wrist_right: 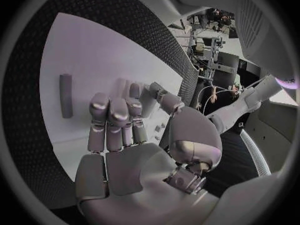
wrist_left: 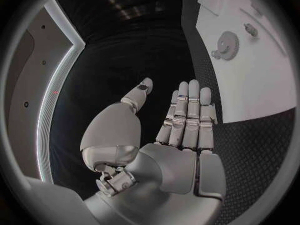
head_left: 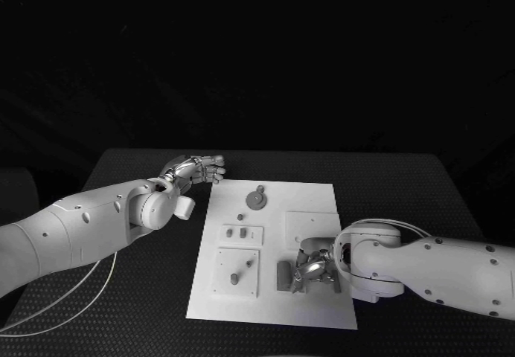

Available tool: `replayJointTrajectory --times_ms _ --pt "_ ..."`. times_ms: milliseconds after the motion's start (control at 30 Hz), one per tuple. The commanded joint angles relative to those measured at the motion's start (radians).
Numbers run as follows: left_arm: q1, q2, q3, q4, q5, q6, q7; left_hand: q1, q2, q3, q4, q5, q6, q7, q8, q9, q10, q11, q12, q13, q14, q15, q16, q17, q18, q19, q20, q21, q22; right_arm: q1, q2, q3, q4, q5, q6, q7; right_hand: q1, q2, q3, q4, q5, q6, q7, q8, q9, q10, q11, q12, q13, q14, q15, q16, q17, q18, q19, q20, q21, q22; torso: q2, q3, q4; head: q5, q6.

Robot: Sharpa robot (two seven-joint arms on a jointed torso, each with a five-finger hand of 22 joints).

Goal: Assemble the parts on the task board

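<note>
Left hand (head_left: pixel 196 169) hovers at the task board (head_left: pixel 311 201) far-left corner, fingers together, grasping nothing. Right hand (head_left: pixel 309 266), fingers curled, hovers over the board's near-right area; whether it grasps a part cannot be told.

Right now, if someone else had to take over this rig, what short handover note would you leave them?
Left hand: open, holding nothing, fingers straight, hovering off the far left corner of the white rectangular task board.
Right hand: low over the board's near right part, fingers curled; I cannot tell whether it holds a part.
Parts: a round grey gear-like piece lies at the board's far end; small grey pieces sit on the two raised plates on the left side; a grey rectangular bar lies beside the right hand.
Done: nothing plainly finished.
Left: fitting the loose parts.
</note>
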Motion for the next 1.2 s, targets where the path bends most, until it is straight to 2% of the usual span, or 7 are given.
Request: replayJointTrajectory --times_ms 33,100,200,433,800,1067,1200 --pt "0.001 0.0 0.001 0.003 0.004 0.016 0.004 -0.01 -0.002 0.001 0.004 -0.003 -0.007 0.001 0.004 -0.001 0.003 0.0 -0.003 -0.001 -0.002 0.005 -0.004 0.001 0.021 -0.001 0.003 -0.004 0.02 0.0 -0.001 0.0 -0.001 -0.015 0.018 -0.003 0.005 -0.027 -0.026 -0.006 0.013 0.006 -0.001 -0.007 -0.002 0.008 -0.002 -0.006 0.004 0.006 0.001 -0.005 -0.001 0.054 0.009 0.002 0.005 -0.002 0.0 0.0002 -0.0004 0.0 -0.001" --pt "0.001 0.0 0.001 0.003 0.004 0.016 0.003 -0.009 -0.002 0.001 0.004 -0.004 -0.007 0.001 0.004 -0.001 0.003 0.0 -0.003 -0.001 -0.002 0.005 -0.004 0.002 0.021 -0.001 0.003 -0.004 0.02 0.0 -0.002 0.0 0.0 0.0 0.02 0.007 0.011 -0.069 -0.057 -0.003 -0.013 0.005 0.0 -0.008 -0.004 0.007 -0.002 -0.009 0.007 0.005 0.001 -0.006 0.0 0.054 0.008 0.002 0.005 -0.005 0.0 0.0002 -0.0006 0.0 -0.001" --pt "0.001 0.0 0.001 0.003 0.003 0.016 0.003 -0.009 -0.001 0.002 0.004 -0.004 -0.007 0.0 0.004 -0.001 0.003 0.0 -0.003 -0.001 -0.002 0.005 -0.004 0.002 0.021 -0.001 0.003 -0.004 0.02 0.0 -0.003 0.0 0.002 0.01 0.02 0.017 0.005 -0.11 -0.091 0.001 -0.037 0.003 0.0 -0.009 -0.006 0.005 -0.002 -0.012 0.01 0.004 0.001 -0.007 0.0 0.054 0.007 0.002 0.004 -0.008 0.0 0.0003 -0.0005 0.0 0.0" --pt "0.001 -0.001 0.001 0.002 0.003 0.016 0.003 -0.009 -0.002 0.002 0.003 -0.005 -0.007 0.0 0.004 -0.001 0.003 0.0 -0.003 -0.001 -0.002 0.005 -0.004 0.002 0.021 -0.001 0.002 -0.004 0.02 0.0 -0.008 0.0 0.005 0.02 0.023 0.025 0.003 -0.14 -0.116 0.01 -0.039 0.001 0.0 -0.01 -0.006 0.003 -0.002 -0.015 0.014 0.002 0.0 -0.008 0.0 0.054 0.006 0.0 0.002 -0.013 0.0 0.0005 -0.0004 0.001 -0.001" --pt "0.001 0.0 0.001 0.003 0.003 0.017 0.002 -0.008 -0.001 0.002 0.003 -0.005 -0.007 0.0 0.005 -0.001 0.003 0.0 -0.003 -0.001 -0.001 0.005 -0.005 0.003 0.021 -0.001 0.002 -0.004 0.02 0.0 -0.005 0.0 0.004 -0.015 -0.006 0.019 -0.003 -0.117 -0.126 0.034 -0.039 0.004 -0.002 -0.007 -0.005 0.007 -0.004 -0.016 0.018 0.003 -0.002 -0.008 0.001 0.054 0.008 -0.002 0.001 -0.019 0.0 0.0006 -0.0003 0.002 -0.003" --pt "0.001 0.0 0.001 0.003 0.003 0.019 0.002 -0.008 -0.001 0.002 0.003 -0.006 -0.007 0.0 0.005 -0.001 0.004 0.0 -0.003 -0.001 -0.001 0.005 -0.005 0.004 0.021 -0.001 0.003 -0.004 0.02 0.0 0.01 0.0 0.001 -0.089 -0.008 0.013 0.023 -0.046 -0.119 0.021 -0.041 0.01 -0.005 -0.002 -0.002 0.014 -0.007 -0.018 0.022 0.004 -0.003 -0.007 0.002 0.054 0.006 -0.006 0.004 -0.02 0.0 0.0003 -0.0002 0.002 -0.006" --pt "0.001 0.001 0.001 0.003 0.003 0.019 0.002 -0.008 -0.001 0.002 0.003 -0.006 -0.007 0.0 0.005 -0.001 0.004 0.0 -0.003 -0.001 -0.001 0.005 -0.005 0.004 0.021 -0.001 0.003 -0.004 0.02 -0.001 0.015 0.0 0.0 -0.098 -0.013 0.009 0.031 -0.034 -0.114 0.014 -0.041 0.011 -0.006 -0.002 -0.002 0.015 -0.008 -0.018 0.022 0.004 -0.003 -0.007 0.002 0.054 0.005 -0.007 0.004 -0.02 0.0 0.0001 -0.0004 0.002 -0.006"
